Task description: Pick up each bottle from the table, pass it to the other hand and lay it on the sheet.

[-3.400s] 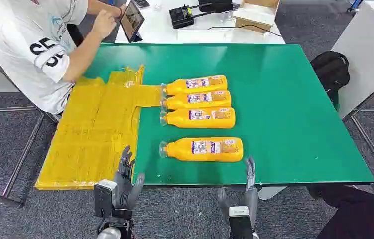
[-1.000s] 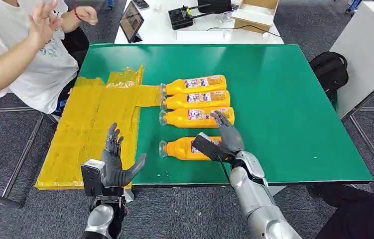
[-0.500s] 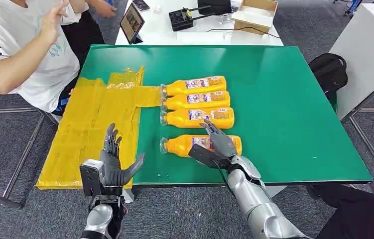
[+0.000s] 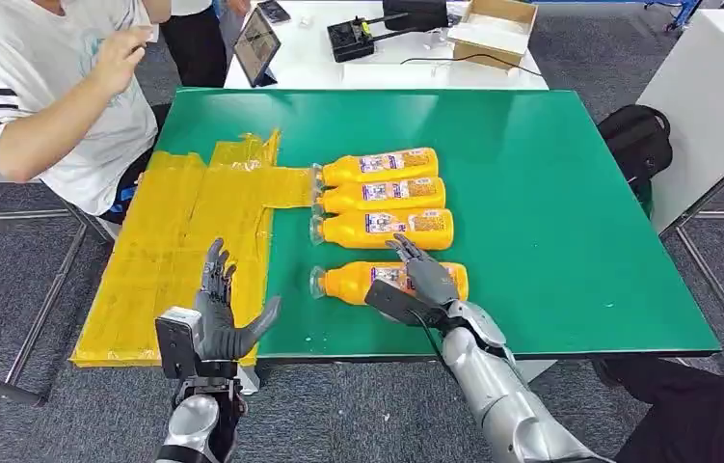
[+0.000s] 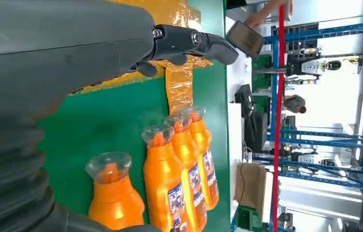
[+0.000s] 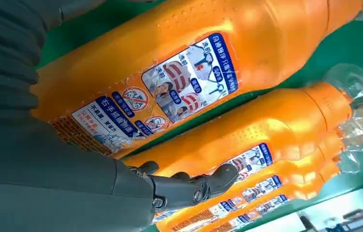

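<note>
The room is brightly and evenly lit from overhead, so the green surface point(image 4: 550, 212) reads flat and saturated, with only thin, soft shadows under the orange bottles point(image 4: 382, 196). The yellow sheet point(image 4: 184, 251) catches small glints on its wrinkles. The head view is sharp across the middle. In the left wrist view the window area behind the blue racks point(image 5: 324, 96) is blown out white, and the left hand point(image 5: 49, 53) up close is soft and dark. In the right wrist view, the label point(image 6: 189, 77) is crisp, with sheen on the plastic; the right hand point(image 6: 44, 188) is blurred.
</note>
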